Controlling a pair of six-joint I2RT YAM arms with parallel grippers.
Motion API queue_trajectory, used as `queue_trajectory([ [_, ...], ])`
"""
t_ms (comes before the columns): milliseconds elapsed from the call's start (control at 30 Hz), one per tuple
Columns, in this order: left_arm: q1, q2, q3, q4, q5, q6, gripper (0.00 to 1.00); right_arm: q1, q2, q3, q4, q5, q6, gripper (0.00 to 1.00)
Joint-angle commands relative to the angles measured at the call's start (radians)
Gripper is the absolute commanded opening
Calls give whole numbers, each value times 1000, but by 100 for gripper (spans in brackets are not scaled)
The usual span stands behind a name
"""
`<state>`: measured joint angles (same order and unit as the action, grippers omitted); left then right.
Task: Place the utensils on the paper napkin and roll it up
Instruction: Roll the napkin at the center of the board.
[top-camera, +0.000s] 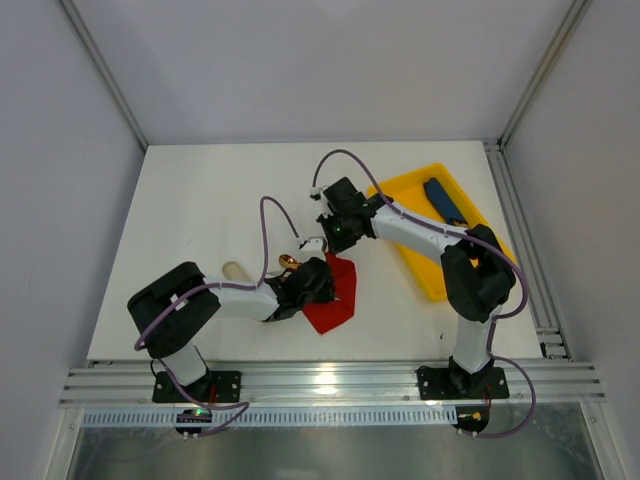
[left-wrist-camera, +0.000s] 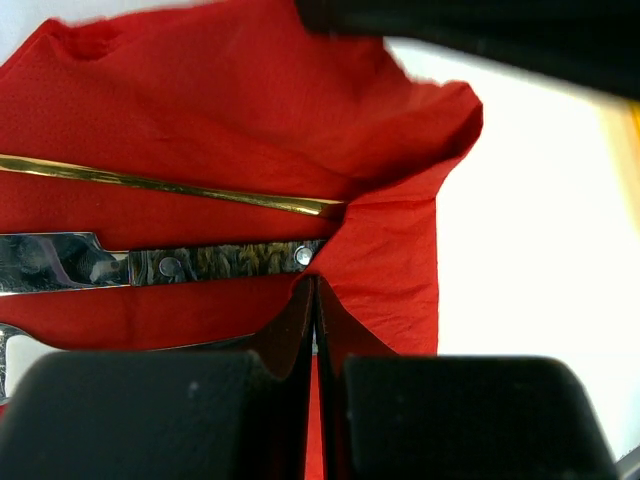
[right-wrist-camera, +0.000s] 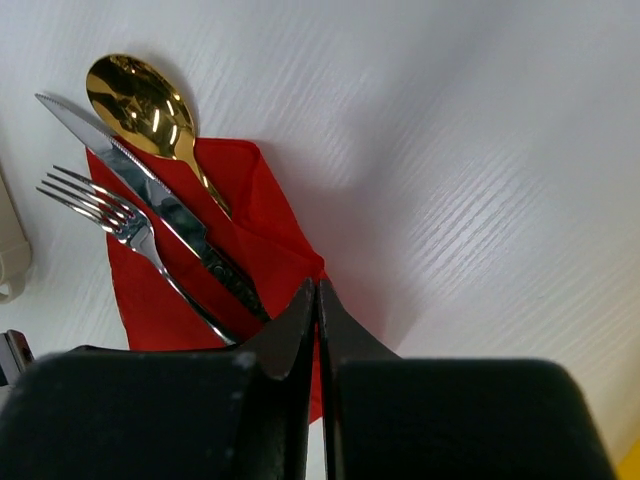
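Left fingers (left-wrist-camera: 292, 330) pinch the paper napkin (left-wrist-camera: 200, 120) over the utensils (left-wrist-camera: 220, 262) to start your roll; right fingers (right-wrist-camera: 292, 330) are closed too.

No text, label, brand, number or sign can be read in any of the three views

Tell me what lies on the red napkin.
Gold spoon, knife and fork lie side by side on the napkin; a napkin fold covers their handle tips.
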<state>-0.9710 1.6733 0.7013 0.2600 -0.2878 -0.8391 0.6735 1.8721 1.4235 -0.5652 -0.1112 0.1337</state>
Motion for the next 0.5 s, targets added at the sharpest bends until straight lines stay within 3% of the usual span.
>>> queue_trajectory([
  [0, 2, -34, -5, -18, -17, -9, 0, 18, -76, -29, 13, -2, -3, 4],
  [467, 0, -32, -5, -19, -19, -17, 0, 60, -172, -104, 42, -31, 23, 4],
])
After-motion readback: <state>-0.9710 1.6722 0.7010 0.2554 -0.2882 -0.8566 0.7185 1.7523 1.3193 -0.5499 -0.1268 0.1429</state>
